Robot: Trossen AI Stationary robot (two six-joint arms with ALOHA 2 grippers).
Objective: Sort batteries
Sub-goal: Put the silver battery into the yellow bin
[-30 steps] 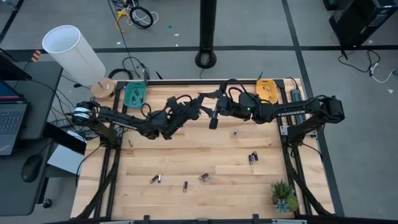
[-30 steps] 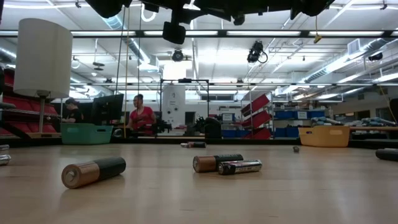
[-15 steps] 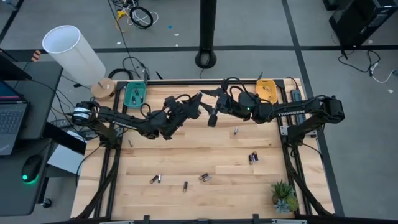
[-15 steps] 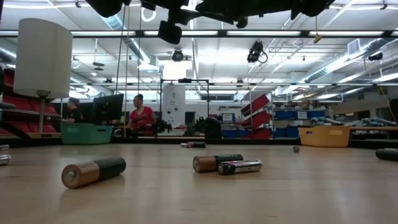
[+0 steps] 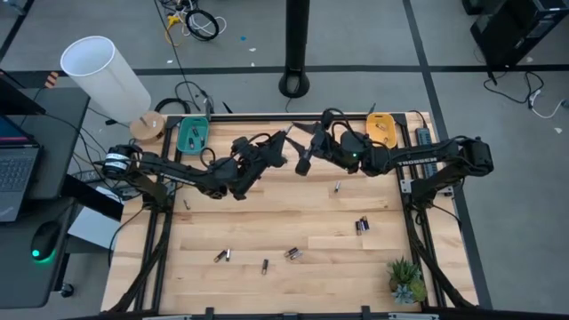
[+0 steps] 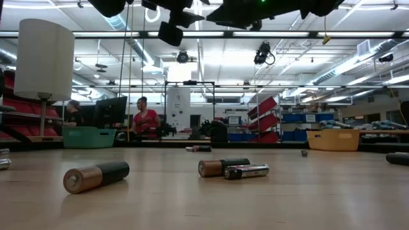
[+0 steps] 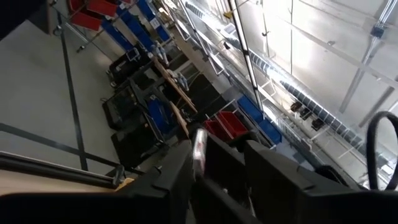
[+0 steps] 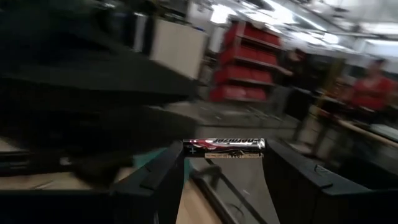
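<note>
Both arms are raised over the far middle of the table, their grippers close together. My right gripper (image 5: 302,160) (image 8: 224,152) is shut on a silvery, black and red battery (image 8: 224,147). My left gripper (image 5: 280,145) (image 7: 219,148) faces it with its fingers apart. A silvery battery (image 7: 198,149) shows close beside one left finger; whether it is the same one I cannot tell. More batteries lie on the wood: a pair (image 5: 222,255), a single one (image 5: 265,265), a pair (image 5: 292,253), a pair (image 5: 361,225), and one (image 5: 337,187). My right gripper pinches the battery by its two ends (image 8: 186,148) between its two fingers, so that the battery spans the gap. The fingers come about level from the table's right side. The battery is lifted high, clear of the table. My left gripper: I cannot tell whether it touches the battery beside its finger.
A teal tray (image 5: 193,135) stands at the far left corner and an orange tray (image 5: 382,129) at the far right. A small plant (image 5: 406,280) stands at the near right corner and a power strip (image 5: 423,138) lies on the right edge. Bare wood lies below both grippers.
Both grippers have stayed raised in the same spot and have turned at the wrist. The right gripper's fingers have swung a little toward the far edge, with the battery still in them.
</note>
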